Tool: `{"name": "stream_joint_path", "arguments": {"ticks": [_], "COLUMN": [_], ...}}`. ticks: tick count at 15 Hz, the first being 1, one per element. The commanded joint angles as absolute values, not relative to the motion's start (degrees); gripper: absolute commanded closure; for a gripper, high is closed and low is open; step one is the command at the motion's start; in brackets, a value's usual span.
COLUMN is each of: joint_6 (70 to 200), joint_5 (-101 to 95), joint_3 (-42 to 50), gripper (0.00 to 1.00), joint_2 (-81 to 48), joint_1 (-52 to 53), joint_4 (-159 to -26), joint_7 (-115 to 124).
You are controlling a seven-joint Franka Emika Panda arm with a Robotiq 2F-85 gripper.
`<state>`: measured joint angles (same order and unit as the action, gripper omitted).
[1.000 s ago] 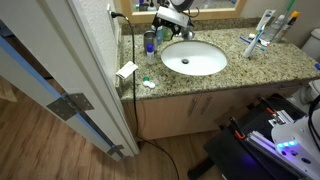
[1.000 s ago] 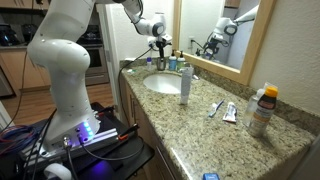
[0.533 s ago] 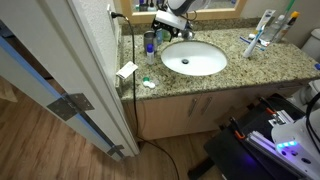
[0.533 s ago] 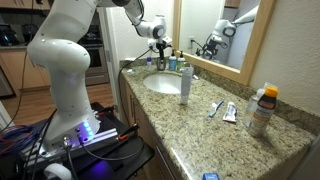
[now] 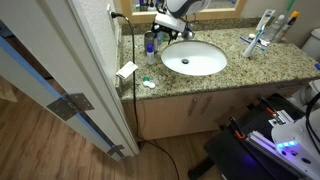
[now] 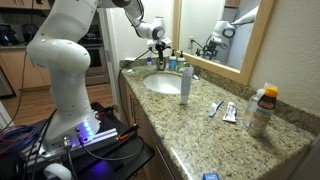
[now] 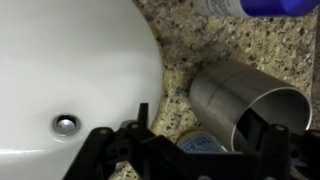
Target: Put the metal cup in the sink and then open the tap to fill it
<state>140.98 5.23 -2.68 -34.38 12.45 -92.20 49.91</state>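
Observation:
In the wrist view the metal cup (image 7: pixel 240 100) lies on the speckled granite beside the white sink (image 7: pixel 70 70), whose drain (image 7: pixel 66 124) shows. My gripper (image 7: pixel 195 138) is open, one black finger inside the cup's mouth and the other outside the cup, without closing on it. A small round labelled soap bottle (image 7: pixel 205 146) sits between the fingers. In both exterior views the gripper (image 5: pixel 172 20) (image 6: pixel 157 36) hovers at the back edge of the sink (image 5: pixel 195 60) (image 6: pixel 160 84). The tap is hidden behind the gripper. I cannot make out the cup in the exterior views.
A blue-topped bottle (image 7: pixel 262 6) (image 6: pixel 185 82) stands by the cup. Toothbrushes and tubes (image 5: pixel 262 38) lie on the counter's far side, with an orange-capped bottle (image 6: pixel 262 108). A mirror (image 6: pixel 222 35) backs the counter. A white card (image 5: pixel 127 70) lies at the counter edge.
The gripper has shifted slightly at the back edge of the sink. Nothing else has moved.

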Motion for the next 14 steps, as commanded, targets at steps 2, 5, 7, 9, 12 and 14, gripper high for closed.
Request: {"name": "stream_joint_path", "arguments": {"ticks": [2,5,7,9,12,14], "joint_6": [140.88,140.83,141.11,141.07,141.62,141.73], "joint_5": [5.87,6.93,7.69,8.44,9.35,10.31], "joint_3": [-2.05,-3.04,-3.45,-3.6,-3.42,-3.24], "gripper": [0.47,0.69,0.83,0.97,1.0,0.98], "joint_2": [-34.37,-34.01,-33.84,-34.02,-33.92,-32.42], "joint_1": [12.97,12.3,12.02,12.01,12.2,11.96], "joint_4": [-92.04,-92.55,-92.93,-92.62,-92.69,-93.21], "joint_7": [49.29,47.87,46.93,46.22,46.3,47.28]}}
